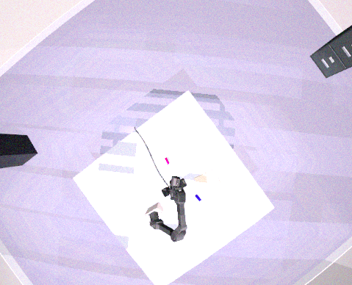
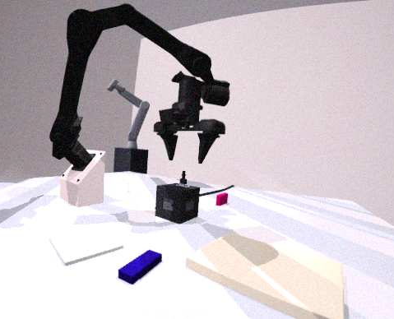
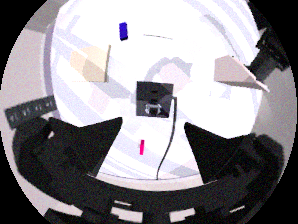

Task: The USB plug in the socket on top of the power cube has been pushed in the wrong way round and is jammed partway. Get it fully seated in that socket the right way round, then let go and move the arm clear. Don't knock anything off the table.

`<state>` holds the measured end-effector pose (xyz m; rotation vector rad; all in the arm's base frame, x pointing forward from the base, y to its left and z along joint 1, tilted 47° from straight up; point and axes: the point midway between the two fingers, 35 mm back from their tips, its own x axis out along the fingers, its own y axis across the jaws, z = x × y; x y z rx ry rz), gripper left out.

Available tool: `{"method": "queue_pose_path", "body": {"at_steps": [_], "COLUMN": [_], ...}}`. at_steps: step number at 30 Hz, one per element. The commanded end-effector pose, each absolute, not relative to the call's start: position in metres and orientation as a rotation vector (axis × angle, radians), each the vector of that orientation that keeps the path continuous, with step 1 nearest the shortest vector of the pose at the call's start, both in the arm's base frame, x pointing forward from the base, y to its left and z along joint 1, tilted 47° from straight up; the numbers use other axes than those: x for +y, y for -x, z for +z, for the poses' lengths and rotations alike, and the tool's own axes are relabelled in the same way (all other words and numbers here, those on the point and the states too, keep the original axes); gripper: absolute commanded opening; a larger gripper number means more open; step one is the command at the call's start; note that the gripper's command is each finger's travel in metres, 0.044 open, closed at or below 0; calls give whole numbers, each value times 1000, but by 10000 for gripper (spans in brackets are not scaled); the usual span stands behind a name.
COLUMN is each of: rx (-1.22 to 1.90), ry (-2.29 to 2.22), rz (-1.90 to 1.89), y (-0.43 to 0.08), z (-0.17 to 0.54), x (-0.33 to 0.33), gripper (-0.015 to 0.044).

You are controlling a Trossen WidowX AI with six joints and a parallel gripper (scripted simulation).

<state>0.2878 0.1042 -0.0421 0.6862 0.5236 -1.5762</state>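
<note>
The black power cube [image 2: 171, 210] [image 3: 143, 91] stands upright on the table. The small dark USB plug [image 2: 183, 179] [image 3: 153, 110] stands upright in the top of the cube, with part of its body showing above it. Which way round it sits, I cannot tell. My gripper [image 2: 186, 161] [image 3: 153, 123] is open and empty, pointing down above the cube. In the exterior view its fingertips are a little higher than the plug's top and on either side of it, not touching. In the top view the arm hides the cube and plug.
A black cable [image 1: 149, 150] [image 2: 216, 191] [image 3: 174, 131] runs from the cube. A pink block [image 1: 167, 161] [image 2: 222, 199] [image 3: 142, 147], a blue block [image 1: 198, 197] [image 2: 141, 266] [image 3: 123, 31], a tan board [image 2: 297, 279] [image 3: 90, 64] and a white flat plate [image 2: 87, 248] lie around it.
</note>
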Motion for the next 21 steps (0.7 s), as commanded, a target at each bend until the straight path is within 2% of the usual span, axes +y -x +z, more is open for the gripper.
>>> {"method": "queue_pose_path", "body": {"at_steps": [1, 21], "rx": [514, 513], "ry": [-686, -685], "rz": [-1579, -1579], "y": [-288, -287], "z": [-43, -57], "x": [102, 88], "gripper": [440, 440]}}
